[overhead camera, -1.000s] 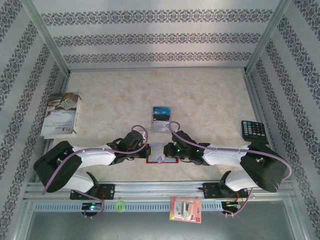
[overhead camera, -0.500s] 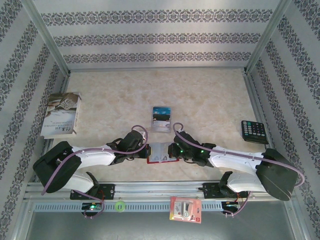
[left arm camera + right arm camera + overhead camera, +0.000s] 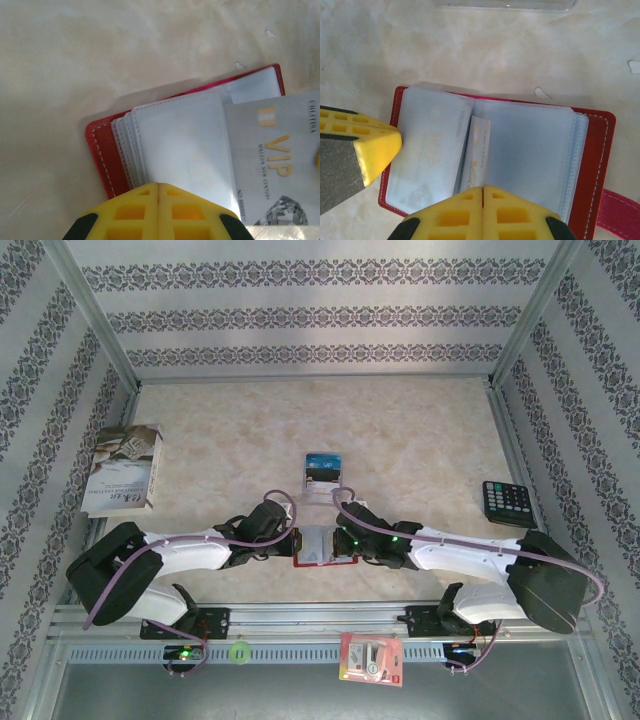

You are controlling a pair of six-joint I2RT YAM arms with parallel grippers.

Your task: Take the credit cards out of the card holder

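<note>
Pinning open the red leather-like card holder (image 3: 592,165), the left gripper (image 3: 158,186) is closed, while the right gripper (image 3: 483,189), also closed, likely pinches the grey plastic card (image 3: 270,160).

- You could read "VIP" in large gold letters on the pale grey credit card (image 3: 270,160) at the red card holder (image 3: 102,150), in the left wrist view.
- Under "VIP" ran a line of small dark grey capitals, too blurred for you to make out.
- Along that card's lower edge stood "No" and a row of digits you could not tell apart.
- At its top corner, cropped letters stayed unclear.
- The card tucked between the sleeves (image 3: 477,155) showed you faint gold marks, unreadable.
- Print on the book (image 3: 122,468), calculator (image 3: 508,502) and blister pack (image 3: 371,658) was too small for you.
</note>
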